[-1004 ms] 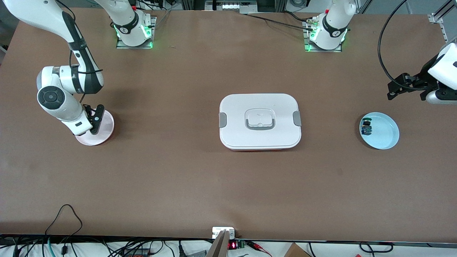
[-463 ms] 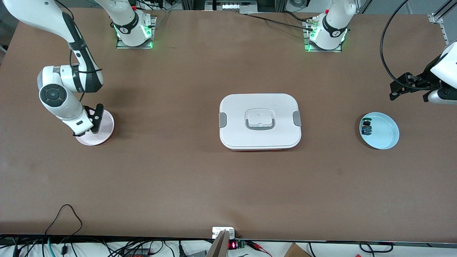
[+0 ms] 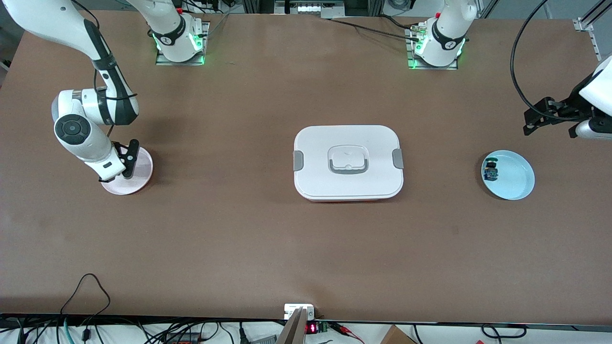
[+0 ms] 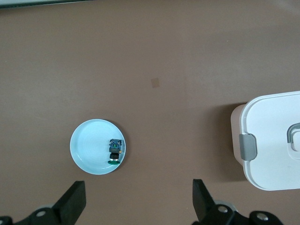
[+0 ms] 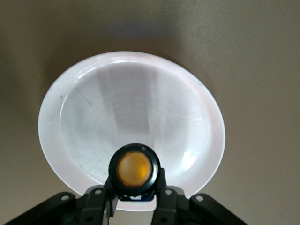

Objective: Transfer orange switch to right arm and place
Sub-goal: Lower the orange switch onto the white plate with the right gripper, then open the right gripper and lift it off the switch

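The orange switch [image 5: 134,169], a round orange cap in a black ring, sits clamped between the fingers of my right gripper [image 5: 135,186], which is shut on it. That gripper [image 3: 126,164] hangs low over the pink plate [image 3: 145,166] at the right arm's end of the table, and the plate's white-pink bowl [image 5: 131,103] fills the right wrist view. I cannot tell whether the switch touches the plate. My left gripper [image 3: 535,117] is open and holds nothing, up in the air over bare table beside the blue plate [image 3: 516,181]; its jaws [image 4: 138,197] stand wide apart.
A small switch with a blue body and green cap [image 3: 490,171] lies in the blue plate [image 4: 89,143]. A white lidded box [image 3: 348,186] with grey latches stands mid-table. Cables run along the table edge nearest the front camera.
The left gripper has drifted a little toward its end of the table. The right arm has shifted slightly over the pink plate, still gripping the switch.
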### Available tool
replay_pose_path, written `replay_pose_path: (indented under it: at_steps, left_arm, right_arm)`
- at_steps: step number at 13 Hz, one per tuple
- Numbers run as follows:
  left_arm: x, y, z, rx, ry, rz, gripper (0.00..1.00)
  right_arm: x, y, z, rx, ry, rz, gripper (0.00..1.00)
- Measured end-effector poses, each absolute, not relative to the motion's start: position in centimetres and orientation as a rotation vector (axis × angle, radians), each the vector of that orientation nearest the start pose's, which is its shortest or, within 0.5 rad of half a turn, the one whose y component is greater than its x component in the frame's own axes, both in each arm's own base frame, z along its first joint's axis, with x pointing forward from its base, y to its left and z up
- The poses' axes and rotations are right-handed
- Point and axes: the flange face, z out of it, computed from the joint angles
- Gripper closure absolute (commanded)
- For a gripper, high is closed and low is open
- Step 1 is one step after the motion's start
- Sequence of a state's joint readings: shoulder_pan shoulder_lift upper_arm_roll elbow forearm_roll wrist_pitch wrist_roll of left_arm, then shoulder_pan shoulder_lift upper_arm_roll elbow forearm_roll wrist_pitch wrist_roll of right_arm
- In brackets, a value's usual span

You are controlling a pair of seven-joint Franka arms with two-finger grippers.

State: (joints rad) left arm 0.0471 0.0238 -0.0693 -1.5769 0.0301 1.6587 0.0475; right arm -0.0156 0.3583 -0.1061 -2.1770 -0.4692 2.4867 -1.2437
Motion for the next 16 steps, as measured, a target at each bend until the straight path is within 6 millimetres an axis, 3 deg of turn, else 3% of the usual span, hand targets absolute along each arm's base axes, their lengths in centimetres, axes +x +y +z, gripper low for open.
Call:
replay_pose_path:
  at_steps: [10, 13, 16]
  left_arm:
    - [56.9, -1.0, 61.8, -3.11, 0.112, -0.081, 0.0]
    - [56.9, -1.0, 61.8, -3.11, 0.112, -0.075, 0.0]
    - [56.9, -1.0, 61.8, -3.11, 0.112, -0.074, 0.0]
  right_arm:
    - [55.3, -7.2, 22.2, -2.438, -2.271, 0.387, 0.0]
    - [56.0, -7.3, 24.4, -2.513, -2.199, 0.309, 0.0]
    - [56.9, -6.9, 27.9, -2.618, -1.896, 0.212, 0.0]
